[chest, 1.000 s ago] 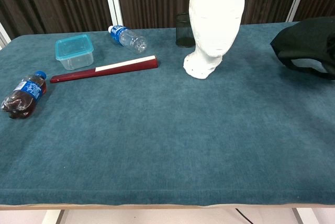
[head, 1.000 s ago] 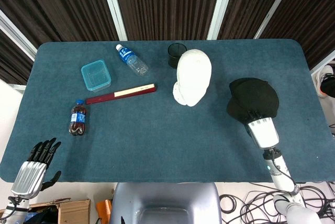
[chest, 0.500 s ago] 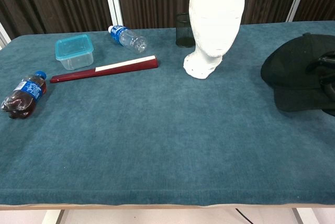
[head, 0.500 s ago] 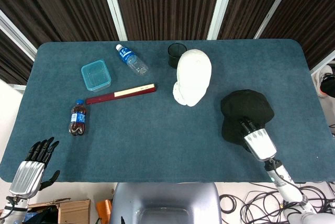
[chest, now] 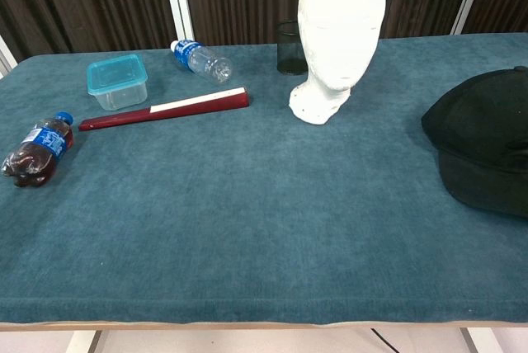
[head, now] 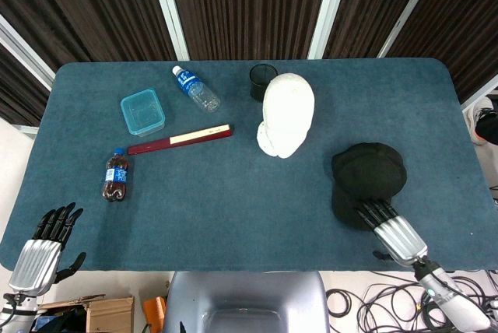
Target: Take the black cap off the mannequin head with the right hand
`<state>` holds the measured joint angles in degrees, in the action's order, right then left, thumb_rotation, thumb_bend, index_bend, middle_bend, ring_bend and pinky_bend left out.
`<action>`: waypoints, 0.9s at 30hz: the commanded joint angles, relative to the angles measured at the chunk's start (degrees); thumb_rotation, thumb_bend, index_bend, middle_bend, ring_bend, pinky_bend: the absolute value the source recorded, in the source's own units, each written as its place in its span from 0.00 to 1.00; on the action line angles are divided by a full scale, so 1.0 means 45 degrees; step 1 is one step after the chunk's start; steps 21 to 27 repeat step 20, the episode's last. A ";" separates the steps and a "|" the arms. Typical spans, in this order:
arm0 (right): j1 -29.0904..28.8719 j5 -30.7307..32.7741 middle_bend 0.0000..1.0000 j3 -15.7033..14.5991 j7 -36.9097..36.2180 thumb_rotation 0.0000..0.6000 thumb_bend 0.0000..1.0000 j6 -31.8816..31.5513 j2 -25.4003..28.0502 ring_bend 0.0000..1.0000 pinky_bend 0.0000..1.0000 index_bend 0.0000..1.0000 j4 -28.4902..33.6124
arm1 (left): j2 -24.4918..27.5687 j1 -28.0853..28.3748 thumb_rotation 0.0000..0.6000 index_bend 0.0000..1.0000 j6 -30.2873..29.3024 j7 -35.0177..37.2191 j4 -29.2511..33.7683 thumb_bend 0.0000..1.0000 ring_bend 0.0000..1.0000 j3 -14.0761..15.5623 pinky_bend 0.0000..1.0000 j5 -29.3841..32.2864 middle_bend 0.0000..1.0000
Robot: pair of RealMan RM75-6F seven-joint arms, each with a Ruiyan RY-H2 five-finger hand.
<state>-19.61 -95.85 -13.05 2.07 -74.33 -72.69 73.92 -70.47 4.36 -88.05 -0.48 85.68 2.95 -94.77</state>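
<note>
The black cap (head: 367,179) lies flat on the blue table to the right of the bare white mannequin head (head: 286,113). In the chest view the cap (chest: 483,143) rests at the right edge and the head (chest: 341,15) stands upright at the back. My right hand (head: 391,232) sits at the table's front edge just in front of the cap, fingers stretched out, their tips at the brim, holding nothing. It is outside the chest view. My left hand (head: 43,246) hangs off the front left corner with its fingers spread and nothing in them.
Behind the head stands a black cup (head: 263,82). On the left half lie a clear water bottle (head: 197,89), a teal lidded box (head: 142,111), a folded red fan (head: 180,139) and a cola bottle (head: 116,175).
The right hand carried the cap down onto the table, let go and drew back toward the front edge. The left hand stayed about where it was.
</note>
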 commanded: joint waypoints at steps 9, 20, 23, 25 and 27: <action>0.3099 0.0413 0.00 -0.0067 0.1840 1.00 0.00 -0.4286 0.3562 0.00 0.00 0.00 0.5041 | -0.0081 -0.0373 1.00 0.00 -0.0853 -0.0441 -0.0090 0.34 0.03 0.0071 0.08 -0.0473 0.00; 0.4203 0.1352 0.00 0.0775 0.0794 1.00 0.00 -0.4603 0.2694 0.00 0.00 0.00 0.4262 | 0.0039 -0.0567 1.00 0.00 -0.0895 -0.0869 0.0212 0.40 0.02 0.0279 0.07 -0.0675 0.00; 0.4203 0.1352 0.00 0.0775 0.0794 1.00 0.00 -0.4603 0.2694 0.00 0.00 0.00 0.4262 | 0.0039 -0.0567 1.00 0.00 -0.0895 -0.0869 0.0212 0.40 0.02 0.0279 0.07 -0.0675 0.00; 0.4203 0.1352 0.00 0.0775 0.0794 1.00 0.00 -0.4603 0.2694 0.00 0.00 0.00 0.4262 | 0.0039 -0.0567 1.00 0.00 -0.0895 -0.0869 0.0212 0.40 0.02 0.0279 0.07 -0.0675 0.00; 0.4203 0.1352 0.00 0.0775 0.0794 1.00 0.00 -0.4603 0.2694 0.00 0.00 0.00 0.4262 | 0.0039 -0.0567 1.00 0.00 -0.0895 -0.0869 0.0212 0.40 0.02 0.0279 0.07 -0.0675 0.00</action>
